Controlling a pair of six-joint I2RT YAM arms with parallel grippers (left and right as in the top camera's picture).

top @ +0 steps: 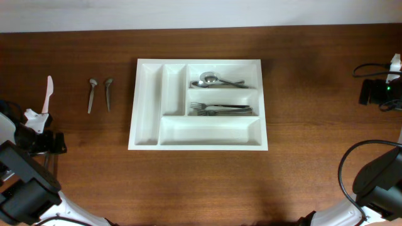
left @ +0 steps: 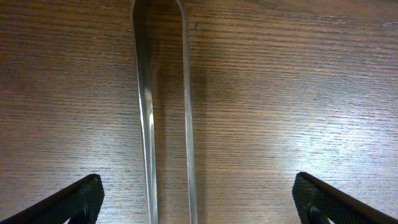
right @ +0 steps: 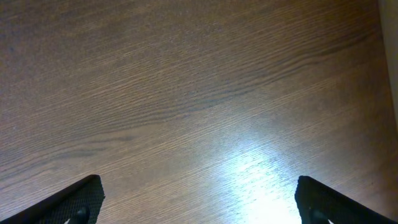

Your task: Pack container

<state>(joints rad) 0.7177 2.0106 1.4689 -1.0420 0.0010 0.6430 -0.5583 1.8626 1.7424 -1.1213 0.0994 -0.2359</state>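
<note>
The container [top: 148, 107], a large white compartment tray, sits mid-table. Its upper right slot holds spoons [top: 217, 80] and the slot below it holds forks [top: 220, 109]. The other compartments are bare. Left of it, two metal spoons [top: 92, 94] [top: 108, 93] lie on the wood, and further left a white plastic knife [top: 48, 94]. In the left wrist view my left gripper [left: 199, 208] is open just above the table, with two long metal utensils [left: 166, 124] lying lengthwise between its fingers [left: 74, 202], untouched. My right gripper [right: 199, 205] is open over bare wood.
My black right gripper with its cables [top: 375, 93] is held above the table's right edge. The left arm [top: 25, 176] fills the front left corner and the right arm [top: 377, 182] the front right. The table's far edge runs along the top.
</note>
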